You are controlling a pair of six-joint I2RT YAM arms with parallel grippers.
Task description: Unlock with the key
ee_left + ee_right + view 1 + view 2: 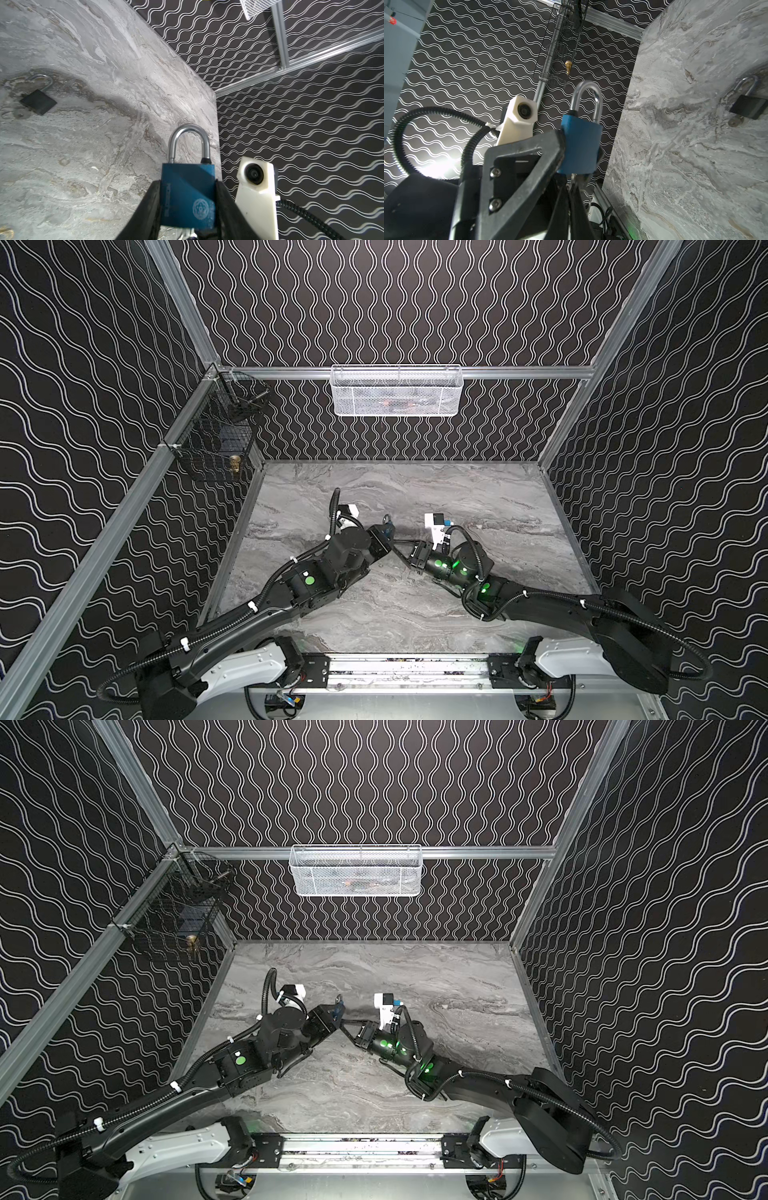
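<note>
My left gripper (pixel 188 185) is shut on a blue padlock (pixel 188 197), its jaws pressing the two sides of the body, and holds it above the table. The silver shackle (pixel 188 143) points away from the gripper with both legs seated in the body. From the opposite side, my right gripper (pixel 573 184) is shut on the small silver key (pixel 573 178), whose tip sits at the padlock's (pixel 580 147) underside. In both top views the two grippers meet tip to tip at mid-table, left gripper (pixel 384 536) against right gripper (pixel 397 542), with the padlock (pixel 337 1009) between them.
A black padlock (pixel 38 101) lies flat on the marble table (pixel 457 497) in the arms' shadow, a small silver piece (pixel 19 114) beside it. A white mesh basket (pixel 395 391) hangs on the back wall. A black wire basket (pixel 216 448) hangs at the left corner.
</note>
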